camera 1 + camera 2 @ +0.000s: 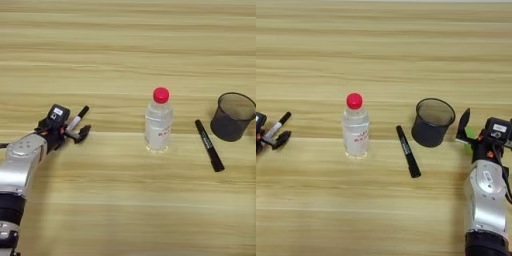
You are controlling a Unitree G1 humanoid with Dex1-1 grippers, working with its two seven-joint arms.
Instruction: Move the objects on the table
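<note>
1. Two grippers frame your scene. Your left gripper [76, 127] sits low at the left of the worktop [125, 50], its open fingers closing around a slim white marker [76, 120] whose black cap points up and to the right, long axis diagonal.
2. Next you meet the clear bottle [158, 122] with a red cap, standing upright near the middle. Its label carries faint marks you cannot read, and you cannot tell what is inside.
3. Right of it, a black marker [209, 145] lies flat, long axis running from upper left to lower right, with pale print too small to read.
4. Just beyond stands a black mesh cup [432, 122], upright, open mouth up; nothing shows inside.
5. Your right gripper [468, 131] hovers near the cup's right side, with a bright green block [470, 134] between its fingers; whether they grip it you cannot tell.
</note>
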